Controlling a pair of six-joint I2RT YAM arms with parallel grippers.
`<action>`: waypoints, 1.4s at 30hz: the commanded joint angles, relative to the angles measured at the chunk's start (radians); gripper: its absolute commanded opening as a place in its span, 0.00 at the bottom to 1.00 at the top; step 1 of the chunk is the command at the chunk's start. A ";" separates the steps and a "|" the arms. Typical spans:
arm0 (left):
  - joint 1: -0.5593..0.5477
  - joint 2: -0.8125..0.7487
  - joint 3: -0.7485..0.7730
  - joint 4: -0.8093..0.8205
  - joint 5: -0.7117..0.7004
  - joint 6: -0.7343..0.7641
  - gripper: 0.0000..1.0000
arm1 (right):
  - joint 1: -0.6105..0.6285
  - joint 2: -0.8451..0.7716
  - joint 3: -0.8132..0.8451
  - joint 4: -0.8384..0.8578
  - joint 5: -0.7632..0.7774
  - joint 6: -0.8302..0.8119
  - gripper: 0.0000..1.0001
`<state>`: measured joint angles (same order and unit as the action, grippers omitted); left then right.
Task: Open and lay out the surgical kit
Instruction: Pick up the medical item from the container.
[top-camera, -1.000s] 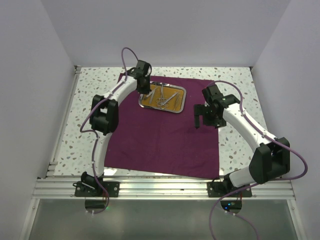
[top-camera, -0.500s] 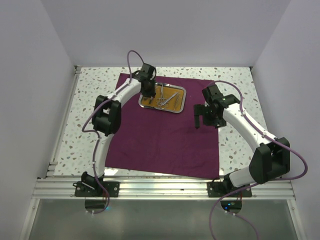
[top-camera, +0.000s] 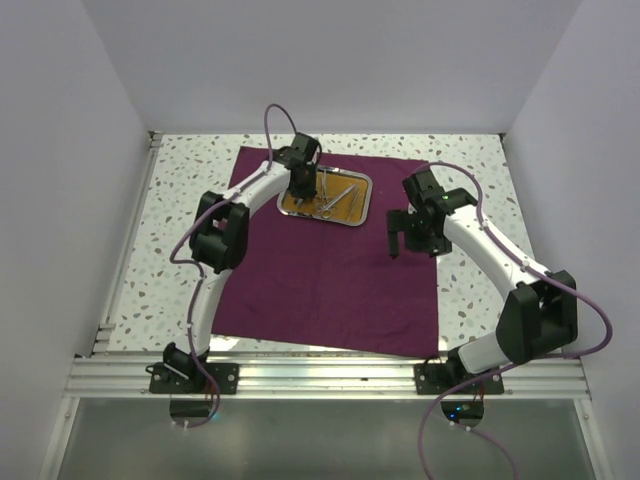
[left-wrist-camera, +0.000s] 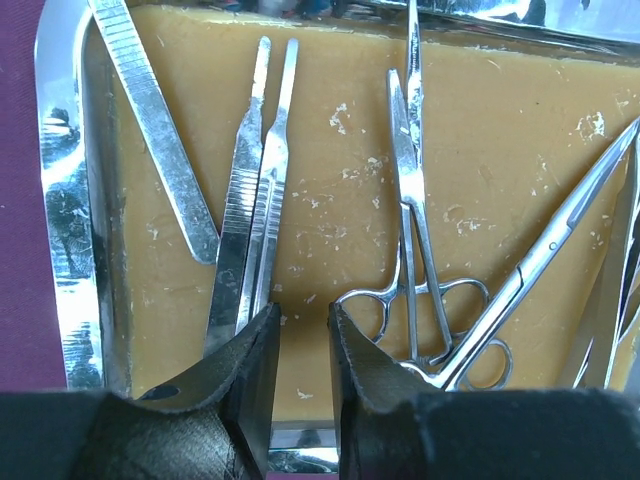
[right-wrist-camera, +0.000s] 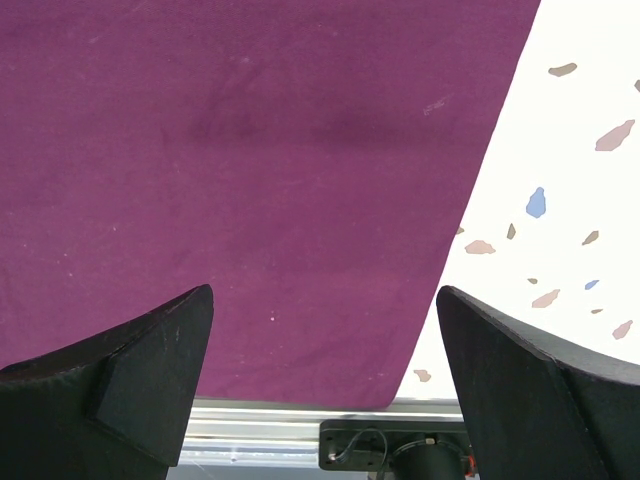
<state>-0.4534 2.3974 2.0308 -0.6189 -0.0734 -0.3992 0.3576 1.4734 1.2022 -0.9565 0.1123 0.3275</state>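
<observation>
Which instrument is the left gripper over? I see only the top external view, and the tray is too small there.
Observer: From the left wrist view, the left gripper hangs over bare floor of the tray, between the tweezers and a ring-handled instrument.
Operator: Does it hold something?
Observer: No, its jaws stand slightly apart with nothing between them.
Operator: And the other arm?
Observer: The right gripper is wide open above the purple cloth, near the cloth's edge, empty.
</observation>
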 joint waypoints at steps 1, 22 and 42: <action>0.007 -0.044 0.006 0.012 -0.046 0.033 0.30 | -0.005 0.004 0.005 0.009 -0.003 -0.016 0.98; 0.022 -0.061 0.085 -0.021 -0.095 0.069 0.34 | -0.005 0.027 0.017 0.012 -0.010 -0.013 0.97; 0.030 0.012 -0.024 0.010 -0.057 0.076 0.33 | -0.005 0.047 0.017 0.007 -0.005 -0.004 0.97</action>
<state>-0.4286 2.3867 2.0109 -0.6201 -0.1280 -0.3454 0.3576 1.5078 1.2022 -0.9565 0.1123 0.3286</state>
